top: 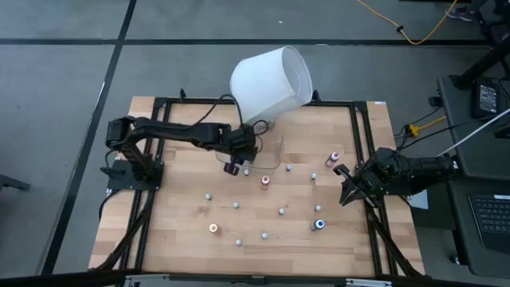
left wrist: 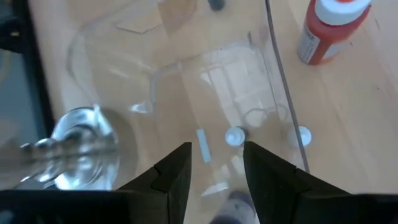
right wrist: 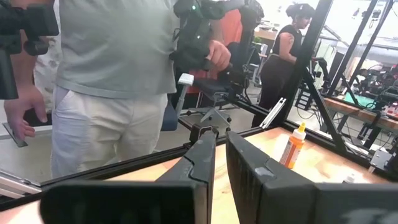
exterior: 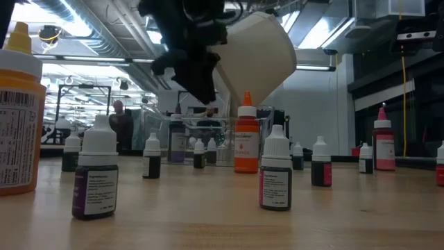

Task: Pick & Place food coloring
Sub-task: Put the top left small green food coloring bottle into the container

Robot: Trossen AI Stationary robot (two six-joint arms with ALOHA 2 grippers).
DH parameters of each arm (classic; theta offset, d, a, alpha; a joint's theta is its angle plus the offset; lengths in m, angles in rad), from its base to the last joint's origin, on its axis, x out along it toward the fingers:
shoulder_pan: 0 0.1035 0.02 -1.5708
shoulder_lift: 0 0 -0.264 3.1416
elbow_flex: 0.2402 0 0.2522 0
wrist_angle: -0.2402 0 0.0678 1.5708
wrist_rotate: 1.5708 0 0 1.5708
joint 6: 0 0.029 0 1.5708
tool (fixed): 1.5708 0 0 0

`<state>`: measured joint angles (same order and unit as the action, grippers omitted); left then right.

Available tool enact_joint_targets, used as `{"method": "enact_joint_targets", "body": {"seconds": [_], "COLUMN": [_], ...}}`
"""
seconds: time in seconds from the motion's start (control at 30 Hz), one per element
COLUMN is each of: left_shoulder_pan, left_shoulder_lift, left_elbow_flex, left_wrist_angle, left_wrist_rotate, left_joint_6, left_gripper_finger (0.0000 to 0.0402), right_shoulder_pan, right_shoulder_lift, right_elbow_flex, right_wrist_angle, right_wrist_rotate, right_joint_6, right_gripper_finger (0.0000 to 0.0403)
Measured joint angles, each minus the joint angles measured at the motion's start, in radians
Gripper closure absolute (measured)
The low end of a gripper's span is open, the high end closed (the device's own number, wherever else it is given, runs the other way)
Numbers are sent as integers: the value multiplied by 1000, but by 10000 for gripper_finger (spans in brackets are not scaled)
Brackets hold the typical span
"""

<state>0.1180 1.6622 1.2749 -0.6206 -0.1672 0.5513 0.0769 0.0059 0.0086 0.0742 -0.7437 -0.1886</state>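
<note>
Several tiny food coloring bottles stand scattered on the wooden table (top: 183, 215), all of them white-capped. My left gripper (top: 233, 165) hangs above the near left part of the clear tray (left wrist: 186, 81), fingers apart and slanting down. Through the tray, two white caps (left wrist: 234, 137) (left wrist: 300, 134) show beyond its fingertips (left wrist: 214, 158). A dark blurred shape (left wrist: 235, 204) sits low between the fingers; I cannot tell what it is. My right gripper (top: 347, 191) waits shut at the table's right edge.
A big white lampshade (top: 271, 78) leans over the table's far edge, just behind the tray, with a shiny metal foot (left wrist: 74, 146) beside it. An orange bottle (exterior: 245, 135) stands in front of the tray. A black frame (top: 362, 151) rims the table. People stand beyond the table (right wrist: 112, 74).
</note>
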Motion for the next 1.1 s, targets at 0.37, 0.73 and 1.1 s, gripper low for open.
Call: {"method": "enact_joint_targets", "body": {"seconds": [0.37, 0.73, 1.1], "left_shoulder_pan": [-104, -304, -460], "left_shoulder_lift": [-115, -133, -104], "left_elbow_flex": [1, 97, 123], "left_wrist_angle": [-59, -295, -389], "left_wrist_rotate": [-245, -452, -445], "left_joint_6": [-181, -733, -1523], "left_gripper_finger": [263, 261, 267], "right_shoulder_pan": [0, 0, 0], "right_shoulder_lift": [0, 0, 0], "right_elbow_flex": [0, 0, 0], "right_wrist_angle": [0, 0, -1], "right_wrist_rotate": [0, 0, 0], "right_joint_6": [0, 0, 0], "right_gripper_finger": [359, 359, 359]}}
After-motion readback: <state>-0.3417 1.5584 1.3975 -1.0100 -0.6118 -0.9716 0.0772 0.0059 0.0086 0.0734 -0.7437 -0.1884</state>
